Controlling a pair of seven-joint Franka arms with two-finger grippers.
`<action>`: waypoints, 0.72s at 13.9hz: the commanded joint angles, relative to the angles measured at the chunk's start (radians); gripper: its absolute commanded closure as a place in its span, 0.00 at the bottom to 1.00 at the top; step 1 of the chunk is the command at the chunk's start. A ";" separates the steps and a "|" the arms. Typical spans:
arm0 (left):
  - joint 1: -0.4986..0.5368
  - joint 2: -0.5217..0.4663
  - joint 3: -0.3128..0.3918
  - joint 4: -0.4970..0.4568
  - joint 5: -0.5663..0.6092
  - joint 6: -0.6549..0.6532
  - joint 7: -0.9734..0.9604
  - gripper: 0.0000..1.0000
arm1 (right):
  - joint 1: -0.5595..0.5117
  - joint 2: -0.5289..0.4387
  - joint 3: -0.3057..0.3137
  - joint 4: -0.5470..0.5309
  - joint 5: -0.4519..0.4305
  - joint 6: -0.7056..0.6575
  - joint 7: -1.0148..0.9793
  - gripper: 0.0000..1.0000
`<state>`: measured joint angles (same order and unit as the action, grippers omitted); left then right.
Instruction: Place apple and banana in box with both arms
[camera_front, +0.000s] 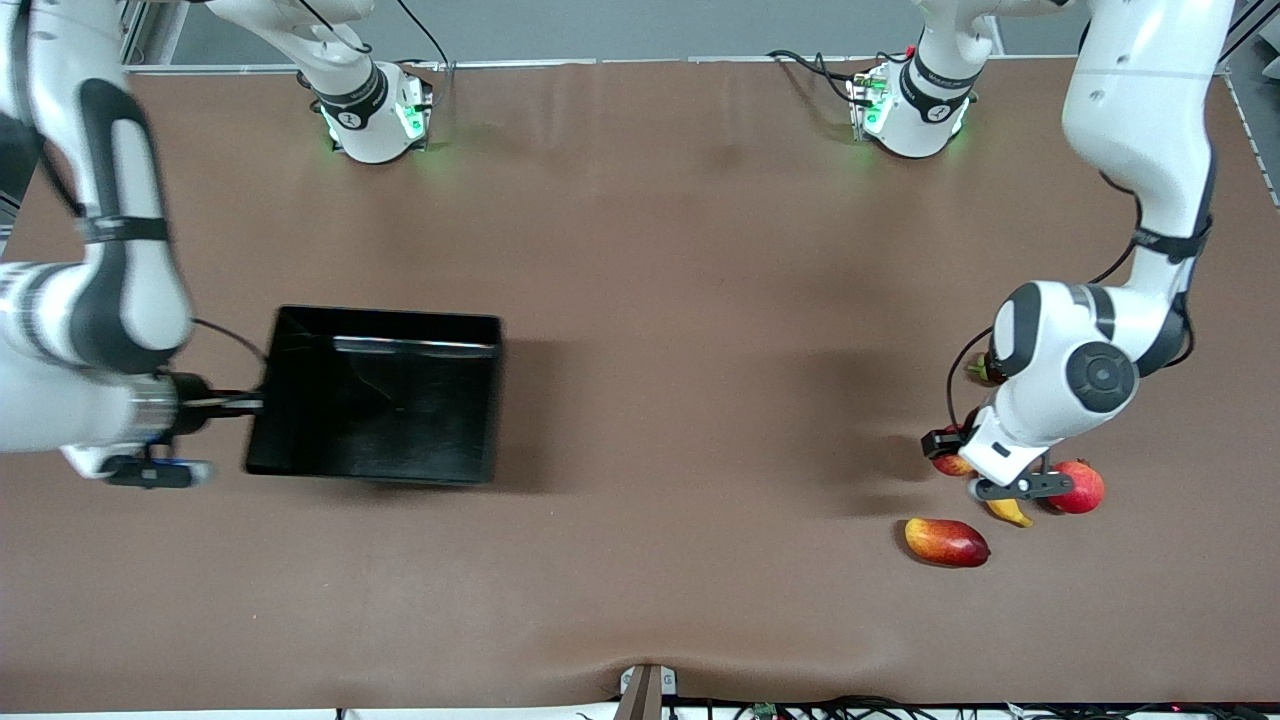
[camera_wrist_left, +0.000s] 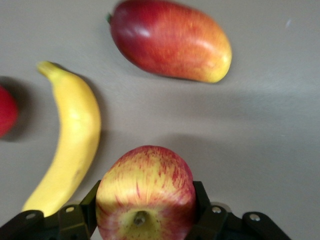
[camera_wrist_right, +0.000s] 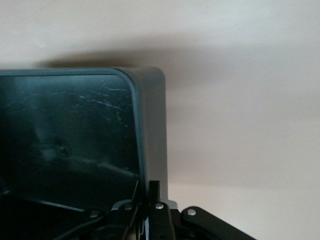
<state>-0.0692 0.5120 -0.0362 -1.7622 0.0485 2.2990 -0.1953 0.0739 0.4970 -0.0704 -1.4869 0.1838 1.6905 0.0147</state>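
My left gripper (camera_front: 958, 452) is shut on the apple (camera_wrist_left: 145, 195), red with yellow streaks, low over the table at the left arm's end; only a sliver of the apple (camera_front: 952, 466) shows in the front view. The yellow banana (camera_wrist_left: 75, 140) lies beside it, mostly hidden under the hand, with only its tip (camera_front: 1010, 513) showing in the front view. The black box (camera_front: 375, 395) sits at the right arm's end. My right gripper (camera_front: 250, 403) is shut on the box's end wall (camera_wrist_right: 152, 130), one finger inside and one outside.
A red-yellow mango (camera_front: 946, 541) lies nearer the front camera than the banana and also shows in the left wrist view (camera_wrist_left: 170, 40). A plain red round fruit (camera_front: 1080, 487) sits beside the banana. A small object (camera_front: 982, 370) is half hidden by the left arm.
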 joint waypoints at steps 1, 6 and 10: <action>0.008 -0.059 0.001 0.026 -0.010 -0.105 0.016 1.00 | 0.127 -0.026 -0.012 -0.009 0.028 -0.023 0.112 1.00; 0.008 -0.113 0.009 0.038 -0.012 -0.183 -0.006 1.00 | 0.291 -0.015 -0.014 -0.022 0.163 0.009 0.250 1.00; 0.054 -0.130 0.010 0.037 -0.012 -0.227 -0.003 1.00 | 0.415 -0.008 -0.014 -0.111 0.224 0.191 0.349 1.00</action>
<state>-0.0393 0.4069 -0.0271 -1.7204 0.0485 2.0983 -0.2001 0.4339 0.5045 -0.0723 -1.5442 0.3437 1.8073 0.3280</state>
